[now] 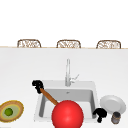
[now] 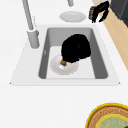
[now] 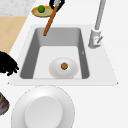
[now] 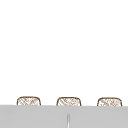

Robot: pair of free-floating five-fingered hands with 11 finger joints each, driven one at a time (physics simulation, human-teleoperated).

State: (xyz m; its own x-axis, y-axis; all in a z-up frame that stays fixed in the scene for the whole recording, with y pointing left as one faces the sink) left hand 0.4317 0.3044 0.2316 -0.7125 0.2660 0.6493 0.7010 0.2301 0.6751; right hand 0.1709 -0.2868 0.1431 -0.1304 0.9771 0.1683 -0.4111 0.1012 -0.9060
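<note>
A: What was the left robot hand [image 1: 37, 85] doing?

B: It was clenched round the upper end of a brown wooden stick [image 1: 49, 97], above the sink's [image 1: 93, 86] back-left corner. From that robot hand the stick slanted down into the basin, toward a big red ball [image 1: 67, 114] that covered the basin's front in the front view.

A: And in the basin itself?

B: In the right side view a white dish [image 3: 63, 67] lay on the sink floor, well below that robot hand, with a small brown piece [image 3: 64, 65] at its middle. Whether the stick touched it, I couldn't tell.

A: The right robot hand [image 1: 100, 113]?

B: It hung by the sink's front-right corner, fingers curled, grasping nothing. Just beside it on the tabletop [image 1: 22, 70] stood a small dark jar [image 1: 115, 117], and a white plate [image 1: 113, 103] lay just behind it.

A: Anything near the left one?

B: A woven bowl [image 1: 11, 110] holding a green fruit [image 1: 9, 111] sat on the tabletop, off to its outer side and nearer the front. The faucet [image 1: 68, 72] rose behind the basin, between the two robot hands.
</note>
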